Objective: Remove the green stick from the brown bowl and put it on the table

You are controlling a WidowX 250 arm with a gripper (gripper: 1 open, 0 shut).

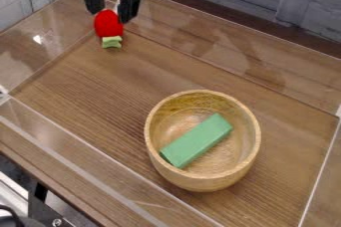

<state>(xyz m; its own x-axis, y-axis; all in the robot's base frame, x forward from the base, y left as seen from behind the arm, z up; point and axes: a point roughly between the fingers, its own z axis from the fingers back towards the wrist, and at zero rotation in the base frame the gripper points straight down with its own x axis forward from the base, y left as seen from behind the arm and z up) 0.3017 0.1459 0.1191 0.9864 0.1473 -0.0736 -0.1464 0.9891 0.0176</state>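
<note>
The green stick (196, 139) lies flat and slantwise inside the brown bowl (173, 176), which stands on the table (107, 87) toward the near right. My gripper (110, 9) hangs at the far left, well away from the bowl, pointing down with its black fingers open. Nothing is held between them. A small red toy with a green base (110, 27) sits just below and between the fingertips.
Clear plastic walls (34, 32) run along the table's left, near and right edges. Bare wood lies between the red toy and the bowl. A grey panelled wall stands behind the table.
</note>
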